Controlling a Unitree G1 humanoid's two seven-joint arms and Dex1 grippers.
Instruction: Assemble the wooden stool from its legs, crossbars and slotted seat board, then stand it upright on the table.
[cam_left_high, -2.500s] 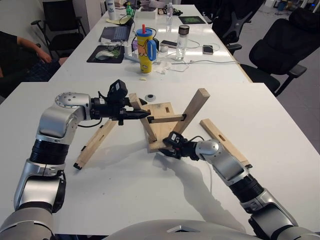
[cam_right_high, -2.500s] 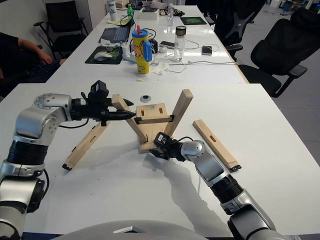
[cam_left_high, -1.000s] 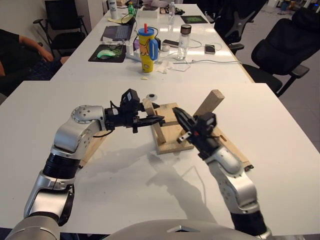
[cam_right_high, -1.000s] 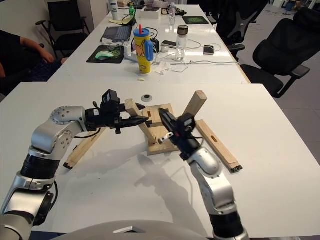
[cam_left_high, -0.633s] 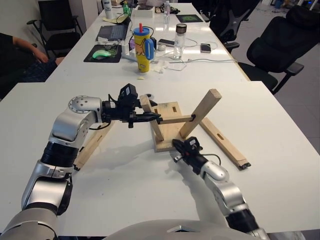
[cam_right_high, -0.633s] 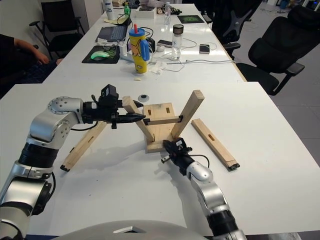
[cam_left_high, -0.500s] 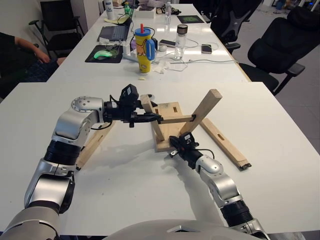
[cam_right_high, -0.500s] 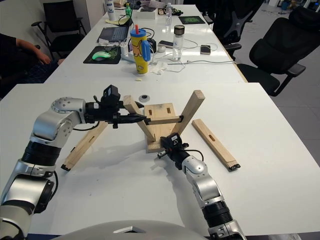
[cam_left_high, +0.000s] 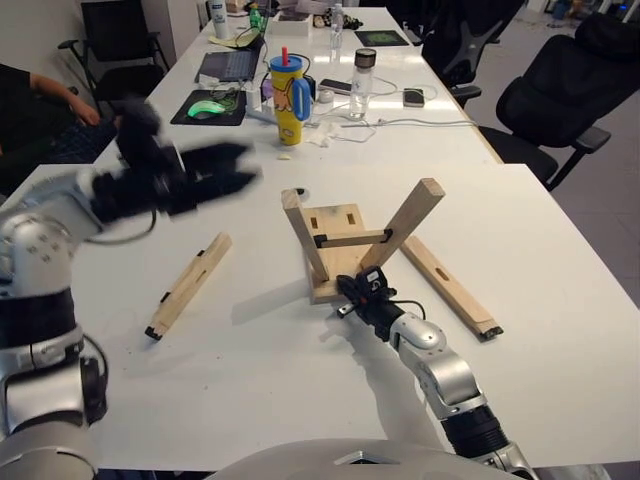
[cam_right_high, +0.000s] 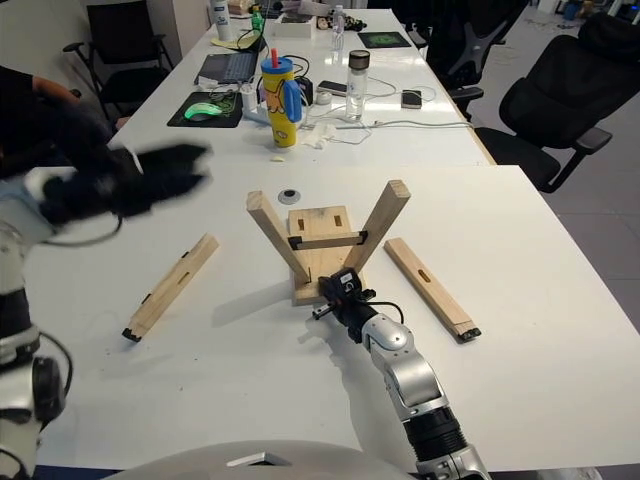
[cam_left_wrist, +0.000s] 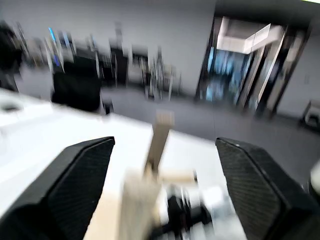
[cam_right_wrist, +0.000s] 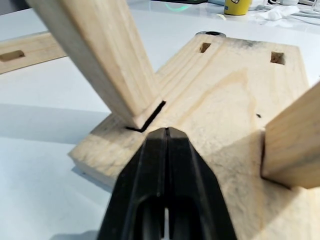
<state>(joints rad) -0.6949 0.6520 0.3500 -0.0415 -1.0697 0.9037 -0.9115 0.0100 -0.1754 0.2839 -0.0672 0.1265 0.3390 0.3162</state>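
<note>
The slotted seat board (cam_left_high: 338, 262) lies flat on the white table. Two legs stand in it as a V, the left leg (cam_left_high: 303, 236) and the right leg (cam_left_high: 407, 222), joined by a thin crossbar (cam_left_high: 352, 238). My right gripper (cam_left_high: 350, 292) is shut and empty, its tip (cam_right_wrist: 166, 132) against the board's near edge by a leg's foot (cam_right_wrist: 102, 60). My left gripper (cam_left_high: 232, 170) hangs open in the air, up and left of the stool, its fingers (cam_left_wrist: 70, 185) spread wide. One loose leg (cam_left_high: 190, 282) lies at the left, another (cam_left_high: 450, 286) at the right.
A small round part (cam_right_high: 290, 196) lies just behind the board. The far table holds a yellow cup (cam_left_high: 290, 98), a bottle (cam_left_high: 362, 84), a laptop (cam_left_high: 232, 64) and cables. Office chairs (cam_left_high: 560, 100) stand to the right.
My left gripper has come off the crossbar's left end and swung up and to the left, opening wide. The stool has shifted a little to the right, and the right gripper has moved, turned and shut.
</note>
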